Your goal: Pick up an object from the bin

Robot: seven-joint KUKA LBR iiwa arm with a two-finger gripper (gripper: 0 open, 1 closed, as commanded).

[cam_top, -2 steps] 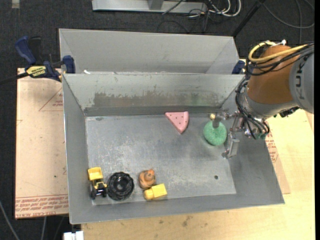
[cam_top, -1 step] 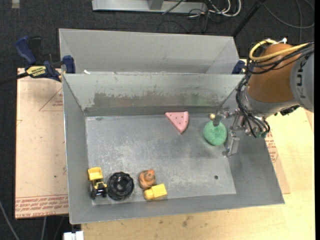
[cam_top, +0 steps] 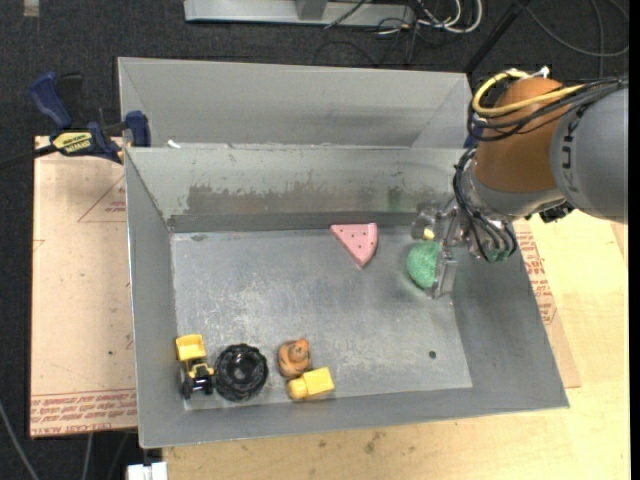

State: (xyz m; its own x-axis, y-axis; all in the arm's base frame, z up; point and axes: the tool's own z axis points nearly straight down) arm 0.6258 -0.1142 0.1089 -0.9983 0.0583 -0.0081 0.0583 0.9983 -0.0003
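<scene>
My gripper [cam_top: 443, 258] is low at the right end of the bin's back wall, reaching in from the right. A green rounded lump [cam_top: 422, 266] lies right against its left side, touching or nearly touching it; whether it is gripped is hidden. A pink wedge with small dots [cam_top: 357, 241] lies on the bin floor a short way to the left of the green lump, near the back wall.
Along the bin's front left lie a yellow toy vehicle [cam_top: 192, 363], a black round ribbed thing [cam_top: 240, 370], a small orange-brown figure [cam_top: 294, 356] and a yellow block [cam_top: 311, 383]. The arm with its orange cover hangs over the bin's right rim.
</scene>
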